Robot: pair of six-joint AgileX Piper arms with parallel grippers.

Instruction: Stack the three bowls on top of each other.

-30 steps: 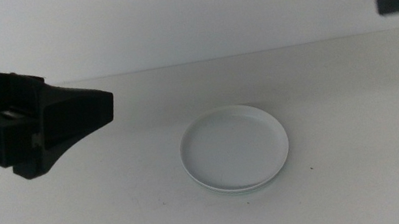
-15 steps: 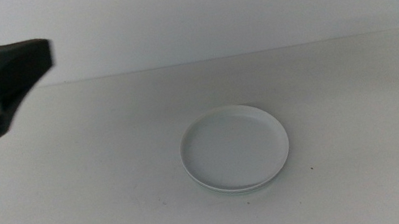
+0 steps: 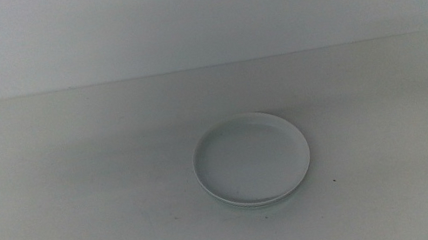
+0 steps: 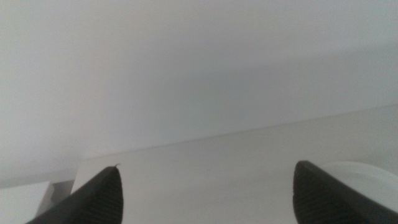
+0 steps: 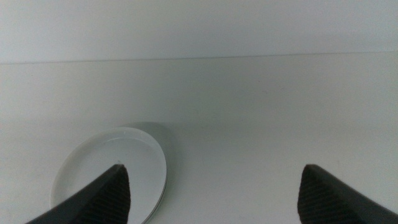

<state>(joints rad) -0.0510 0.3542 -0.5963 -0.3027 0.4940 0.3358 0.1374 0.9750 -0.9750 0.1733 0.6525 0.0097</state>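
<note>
Centrally, just right of the middle view's centre, we note a stack of shallow round white-looking bowls (image 3: 252, 159) on the plain white table (image 3: 105, 201); layered rims show at its lower edge, colours indistinguishable. We see the left gripper (image 4: 208, 193) in its wrist view and as a sliver at the middle view's left edge, jaws spread wide and empty. The right gripper (image 5: 214, 193), a dark shape at the middle view's right edge, likewise has wide, empty jaws.

The stacked bowls (image 3: 252, 159) look plain white on a pale grey-white table (image 3: 79, 205).
</note>
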